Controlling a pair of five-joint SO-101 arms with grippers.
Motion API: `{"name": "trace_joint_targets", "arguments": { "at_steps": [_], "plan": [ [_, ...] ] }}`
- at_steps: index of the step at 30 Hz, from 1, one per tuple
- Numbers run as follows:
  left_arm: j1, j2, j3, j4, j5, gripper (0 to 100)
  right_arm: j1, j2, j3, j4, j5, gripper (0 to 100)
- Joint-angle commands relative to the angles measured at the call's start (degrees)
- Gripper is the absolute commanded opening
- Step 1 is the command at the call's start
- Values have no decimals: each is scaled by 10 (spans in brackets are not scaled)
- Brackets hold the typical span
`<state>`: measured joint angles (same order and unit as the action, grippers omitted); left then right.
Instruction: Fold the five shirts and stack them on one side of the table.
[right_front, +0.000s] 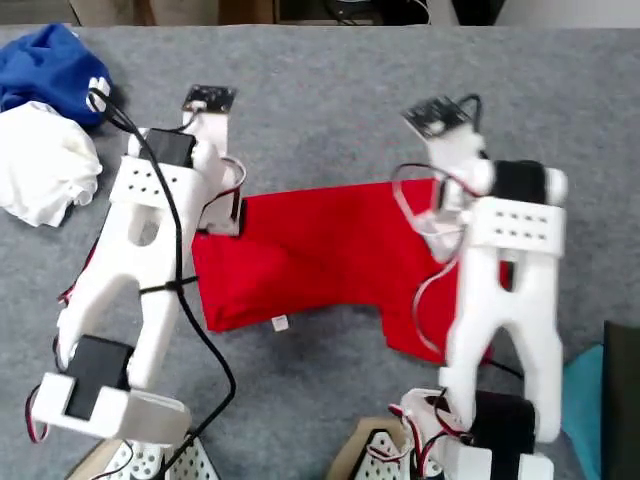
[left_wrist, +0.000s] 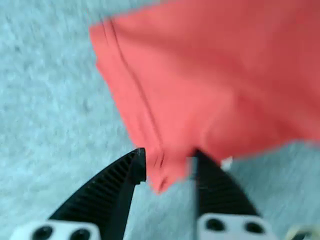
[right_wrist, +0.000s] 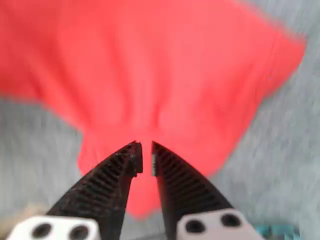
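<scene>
A red shirt (right_front: 320, 255) lies partly folded across the middle of the grey table (right_front: 320, 100), with a small white tag (right_front: 279, 322) at its near edge. My left gripper (left_wrist: 167, 167) is at the shirt's left edge, its jaws partly open above a corner of the red shirt (left_wrist: 215, 80). At the shirt's right side, my right gripper (right_wrist: 146, 157) is nearly shut and empty above the red shirt (right_wrist: 150, 75), and folds of cloth lie below its tips. In the high view the left gripper (right_front: 228, 215) and the right gripper (right_front: 440, 205) stand over opposite ends.
A crumpled blue shirt (right_front: 45, 60) and a white shirt (right_front: 45, 160) lie bunched at the far left corner. A teal cloth (right_front: 583, 400) and a dark object (right_front: 622, 390) sit at the right edge. The arm bases stand along the near edge.
</scene>
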<state>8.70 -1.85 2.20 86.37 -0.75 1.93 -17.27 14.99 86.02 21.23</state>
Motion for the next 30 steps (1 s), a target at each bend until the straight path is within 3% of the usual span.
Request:
{"name": "trace_joint_targets", "arguments": {
  "at_steps": [1, 7, 14, 25, 30],
  "plan": [
    [-8, 29, -29, -55, 53, 33, -40, -5, 7, -116, -68, 5],
    [-14, 106, -27, -111, 85, 19, -27, 145, -25, -227, -150, 9],
    [-34, 178, -27, -160, 82, 19, 26, 353, -202, -229, -166, 9],
    [-43, 247, -34, -187, 76, 19, 64, 654, -523, -126, -166, 9],
    [-43, 249, -33, -187, 20, 19, 77, 775, -687, -69, -166, 9]
  ]
}}
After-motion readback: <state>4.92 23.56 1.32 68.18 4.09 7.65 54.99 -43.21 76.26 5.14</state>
